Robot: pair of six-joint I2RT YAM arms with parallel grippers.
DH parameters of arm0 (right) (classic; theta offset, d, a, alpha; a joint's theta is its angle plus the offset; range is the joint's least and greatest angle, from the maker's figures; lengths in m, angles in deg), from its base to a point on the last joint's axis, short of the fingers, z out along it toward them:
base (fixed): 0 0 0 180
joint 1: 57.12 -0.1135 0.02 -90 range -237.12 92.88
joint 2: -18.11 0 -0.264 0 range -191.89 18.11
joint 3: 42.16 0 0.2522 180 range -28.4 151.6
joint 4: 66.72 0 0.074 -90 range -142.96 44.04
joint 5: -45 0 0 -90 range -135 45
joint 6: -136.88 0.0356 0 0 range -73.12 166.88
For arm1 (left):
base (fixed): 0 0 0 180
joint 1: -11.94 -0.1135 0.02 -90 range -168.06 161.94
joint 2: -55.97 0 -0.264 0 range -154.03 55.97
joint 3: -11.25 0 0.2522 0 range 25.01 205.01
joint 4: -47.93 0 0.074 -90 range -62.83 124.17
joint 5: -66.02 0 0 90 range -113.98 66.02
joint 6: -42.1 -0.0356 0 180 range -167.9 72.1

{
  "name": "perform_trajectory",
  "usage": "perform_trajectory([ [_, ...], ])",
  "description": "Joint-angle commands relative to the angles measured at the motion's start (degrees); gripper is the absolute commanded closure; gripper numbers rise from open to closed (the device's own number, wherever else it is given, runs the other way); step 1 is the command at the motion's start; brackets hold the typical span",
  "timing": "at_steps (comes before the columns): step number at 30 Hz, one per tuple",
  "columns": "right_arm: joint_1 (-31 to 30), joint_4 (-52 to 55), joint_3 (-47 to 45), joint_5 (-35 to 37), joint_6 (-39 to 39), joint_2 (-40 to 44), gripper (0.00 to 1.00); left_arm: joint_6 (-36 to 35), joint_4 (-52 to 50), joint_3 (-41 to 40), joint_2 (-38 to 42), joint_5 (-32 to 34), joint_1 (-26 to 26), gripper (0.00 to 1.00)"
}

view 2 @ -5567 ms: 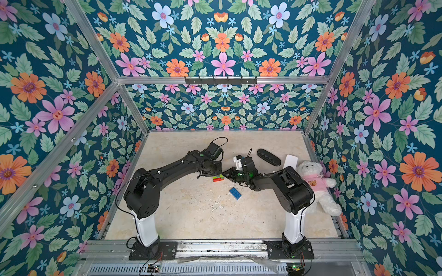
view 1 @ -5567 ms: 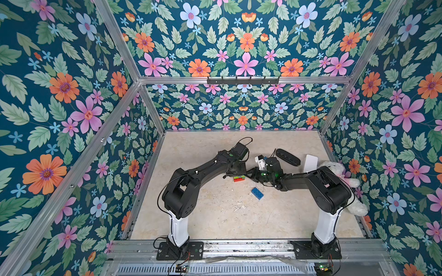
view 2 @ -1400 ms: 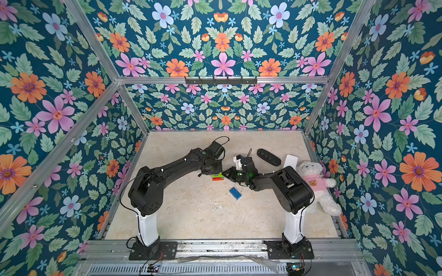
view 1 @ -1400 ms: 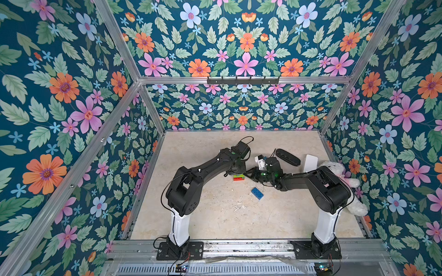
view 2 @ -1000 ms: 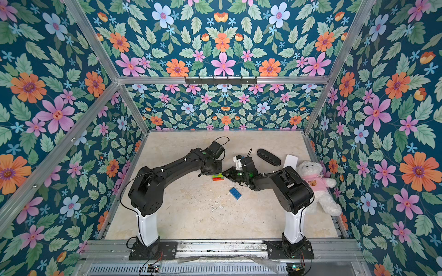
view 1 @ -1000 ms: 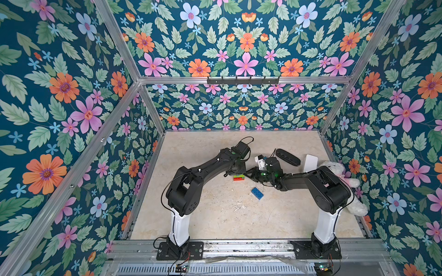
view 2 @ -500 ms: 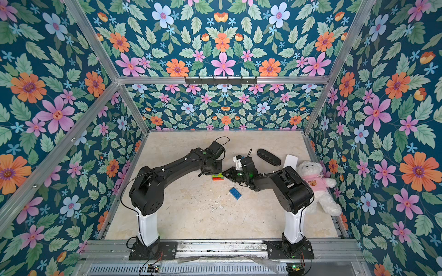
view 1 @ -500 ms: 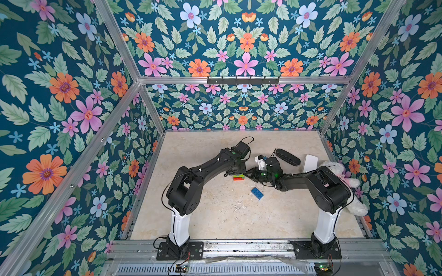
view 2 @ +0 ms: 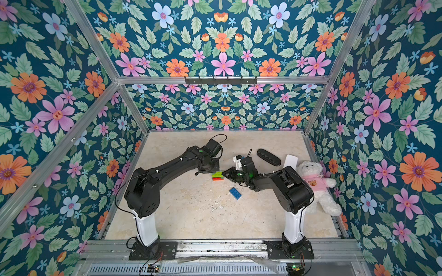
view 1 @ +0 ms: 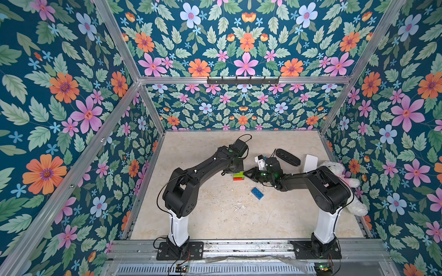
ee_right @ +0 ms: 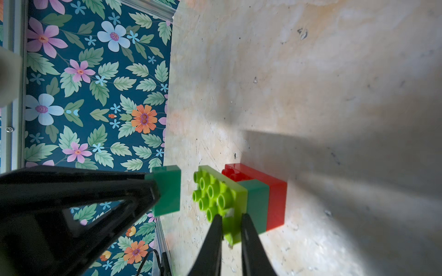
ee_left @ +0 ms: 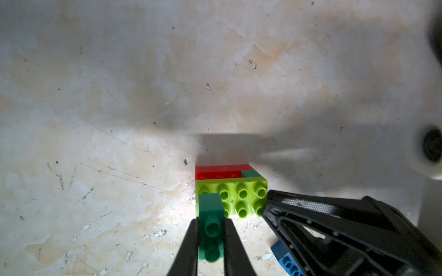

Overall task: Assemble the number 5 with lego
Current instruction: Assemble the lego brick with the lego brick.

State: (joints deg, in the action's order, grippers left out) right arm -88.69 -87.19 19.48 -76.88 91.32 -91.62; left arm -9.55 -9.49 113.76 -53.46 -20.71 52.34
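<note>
A small stack stands mid-table: a red brick (ee_right: 277,198) at the bottom, a tiny dark green brick (ee_right: 257,203) on it, and a lime-green brick (ee_right: 220,198) on top; it shows in both top views (view 1: 238,176) (view 2: 217,176). My right gripper (ee_right: 230,218) is shut on the lime-green brick's end. My left gripper (ee_left: 211,221) is shut on a second tiny dark green brick (ee_left: 210,205). This brick hangs just over the lime studs (ee_left: 241,198) at the other end, with a small gap showing in the right wrist view. A loose blue brick (view 1: 257,193) lies nearer the front.
A black oblong case (view 1: 287,157) and a white card (view 1: 310,163) lie behind the right arm. A white teddy bear (view 2: 313,179) in a pink shirt leans at the right wall. Floral walls enclose the table on three sides.
The left arm's elbow has shifted a little away from the stack. Both grippers and the bricks stay almost where they were.
</note>
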Motion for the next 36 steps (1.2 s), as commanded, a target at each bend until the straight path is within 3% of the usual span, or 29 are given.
perform_trajectory([
  [1,-0.1,13.1,-0.8,3.3,-0.4,-1.2,0.83,-0.6,-0.5,-0.4,0.2,0.6,0.0,0.98],
  [36,-0.1,13.1,-0.8,3.2,-0.3,-0.7,0.83,-0.1,2.0,-2.0,-2.1,-1.6,-0.8,0.99],
])
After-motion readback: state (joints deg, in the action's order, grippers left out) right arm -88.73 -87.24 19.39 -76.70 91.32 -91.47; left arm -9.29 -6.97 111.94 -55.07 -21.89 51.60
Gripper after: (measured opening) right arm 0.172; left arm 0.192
